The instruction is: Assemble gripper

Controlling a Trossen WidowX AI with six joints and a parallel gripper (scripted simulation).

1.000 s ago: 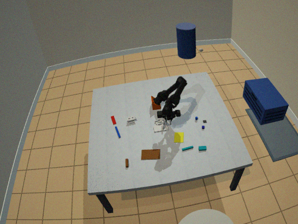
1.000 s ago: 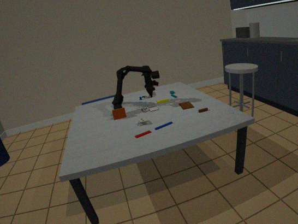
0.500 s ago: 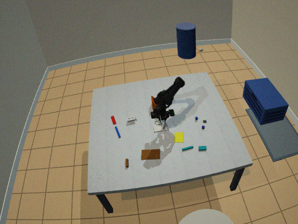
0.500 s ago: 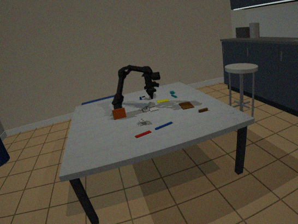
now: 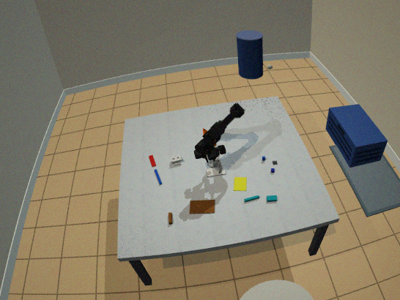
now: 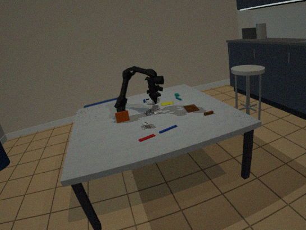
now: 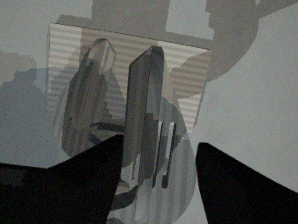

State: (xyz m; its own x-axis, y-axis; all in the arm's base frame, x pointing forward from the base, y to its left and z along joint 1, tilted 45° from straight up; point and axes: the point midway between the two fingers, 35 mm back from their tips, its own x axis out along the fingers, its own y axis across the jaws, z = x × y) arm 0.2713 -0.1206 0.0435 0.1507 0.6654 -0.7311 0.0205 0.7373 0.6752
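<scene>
The jaw (image 7: 142, 105) looks like glossy metal, the tabletop (image 5: 146, 197) (image 6: 112, 148) (image 7: 250, 115) matt.

Tan tiled floor (image 5: 84, 146) (image 6: 33, 174), plain grey-beige walls (image 5: 176, 36) (image 6: 112, 33), round-seated stool (image 6: 247, 69) beside dark-blue cabinets (image 6: 269, 70).
</scene>
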